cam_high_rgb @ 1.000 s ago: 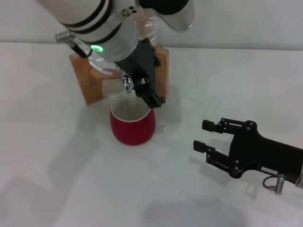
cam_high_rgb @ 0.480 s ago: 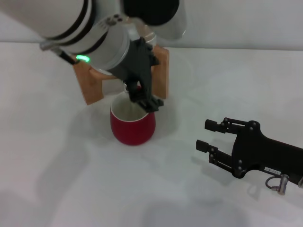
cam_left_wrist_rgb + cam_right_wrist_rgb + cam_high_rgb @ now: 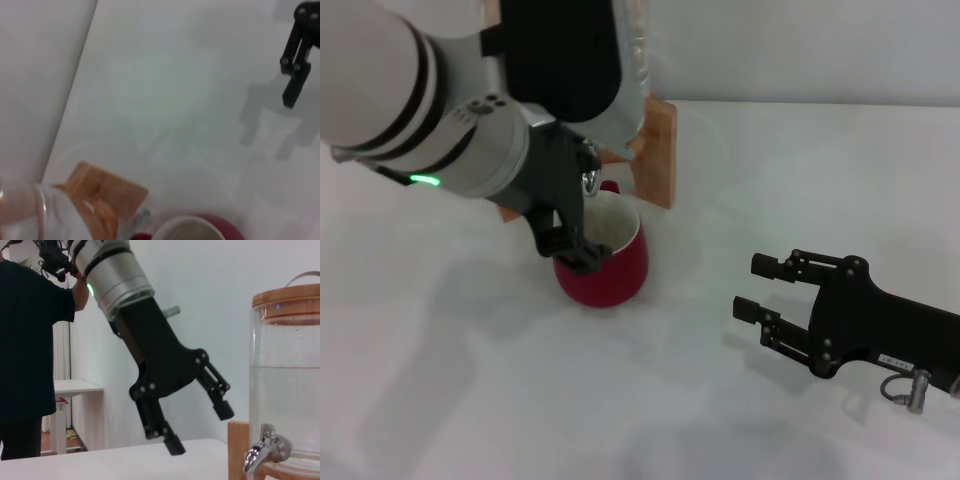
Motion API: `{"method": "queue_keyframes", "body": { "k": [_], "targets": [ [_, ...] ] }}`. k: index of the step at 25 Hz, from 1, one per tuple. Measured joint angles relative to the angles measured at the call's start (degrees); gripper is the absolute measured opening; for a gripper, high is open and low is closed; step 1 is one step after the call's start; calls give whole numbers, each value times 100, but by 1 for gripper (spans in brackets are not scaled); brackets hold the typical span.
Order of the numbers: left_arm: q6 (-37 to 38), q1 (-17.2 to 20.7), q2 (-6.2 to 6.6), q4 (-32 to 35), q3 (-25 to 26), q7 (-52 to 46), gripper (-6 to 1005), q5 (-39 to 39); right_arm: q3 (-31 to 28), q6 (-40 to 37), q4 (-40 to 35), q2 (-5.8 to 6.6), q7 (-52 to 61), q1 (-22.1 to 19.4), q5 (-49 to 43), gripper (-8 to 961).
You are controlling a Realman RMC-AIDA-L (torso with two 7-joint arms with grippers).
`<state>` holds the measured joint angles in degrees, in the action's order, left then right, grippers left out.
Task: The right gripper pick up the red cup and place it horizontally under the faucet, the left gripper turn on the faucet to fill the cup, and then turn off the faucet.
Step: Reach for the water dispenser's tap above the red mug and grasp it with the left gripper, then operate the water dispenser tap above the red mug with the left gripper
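Note:
The red cup [image 3: 612, 270] stands upright on the white table, right under the chrome faucet [image 3: 588, 180] of the clear water jar [image 3: 285, 400]. The jar rests on a wooden stand [image 3: 660, 150]. My left gripper [image 3: 574, 254] hangs over the cup's left rim, just below and left of the faucet. In the right wrist view it [image 3: 199, 428] is open and empty, apart from the faucet [image 3: 262, 450]. My right gripper [image 3: 752, 287] is open and empty, low over the table to the right of the cup. The cup's rim [image 3: 192, 227] also shows in the left wrist view.
My left arm hides most of the jar in the head view. A person in dark clothes [image 3: 27, 350] stands beyond the table beside a small white table [image 3: 72, 387]. The right gripper [image 3: 296, 55] shows far off in the left wrist view.
My left gripper has swung left, from the cup's right rim beside the faucet to its left rim, and the faucet shows again. The right gripper has hardly moved.

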<state>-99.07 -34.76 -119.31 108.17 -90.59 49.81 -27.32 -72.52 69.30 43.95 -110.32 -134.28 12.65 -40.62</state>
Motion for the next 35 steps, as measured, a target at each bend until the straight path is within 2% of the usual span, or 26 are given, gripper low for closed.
{"method": "queue_keyframes", "body": {
  "k": [7,17,25,35],
  "targets": [
    [130,173,1,-140,-52,40,887,171,-50,2,-4,-20,29,0,-2,468],
    [438,-85,-5,-631,-262,30,887,456,-62,7,-9,-31,33,0,-2,468],
    [540,-267,-10,-777,-319,31,887,466,-71,0,-9,-23,34,14,0,468],
    [605,-286,-12,-815,-380,50,887,481,-105,-25,-8,-34,34,33,2,468]
  ]
}}
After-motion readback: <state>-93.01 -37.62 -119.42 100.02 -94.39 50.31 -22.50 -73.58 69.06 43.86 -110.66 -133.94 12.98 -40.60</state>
